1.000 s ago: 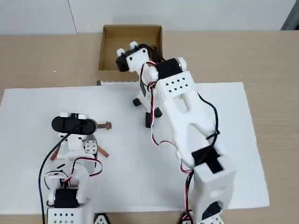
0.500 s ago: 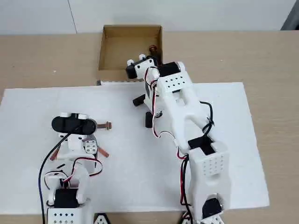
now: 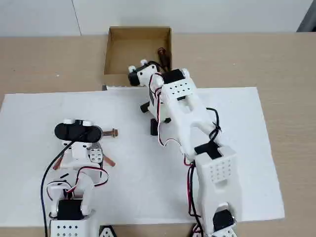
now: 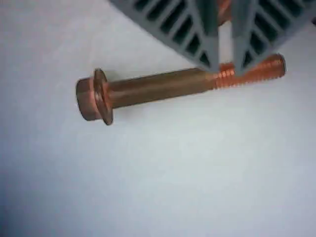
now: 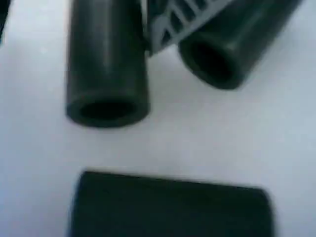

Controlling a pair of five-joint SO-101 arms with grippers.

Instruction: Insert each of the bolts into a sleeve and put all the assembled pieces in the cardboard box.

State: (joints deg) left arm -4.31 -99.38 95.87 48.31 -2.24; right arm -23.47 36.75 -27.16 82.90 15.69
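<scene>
Bolt [image 4: 148,89] lies flat on sheet [image 3: 237,123], well inside its edges, jutting toward 3 o'clock from left gripper [image 4: 228,65], seemingly pressed together over the threads. Right gripper [image 5: 168,27] among sleeves [image 5: 106,64]: grip cannot be told. Box [image 3: 140,28] at 12 o'clock.

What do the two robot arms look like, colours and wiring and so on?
Both the left arm and the right arm have blocky white plastic shells with black motors at the joints. Some panels carry grids of small holes. Red, white and black wires loop outside the shells. The left claw and right claw are grey with ribbed slats.
</scene>
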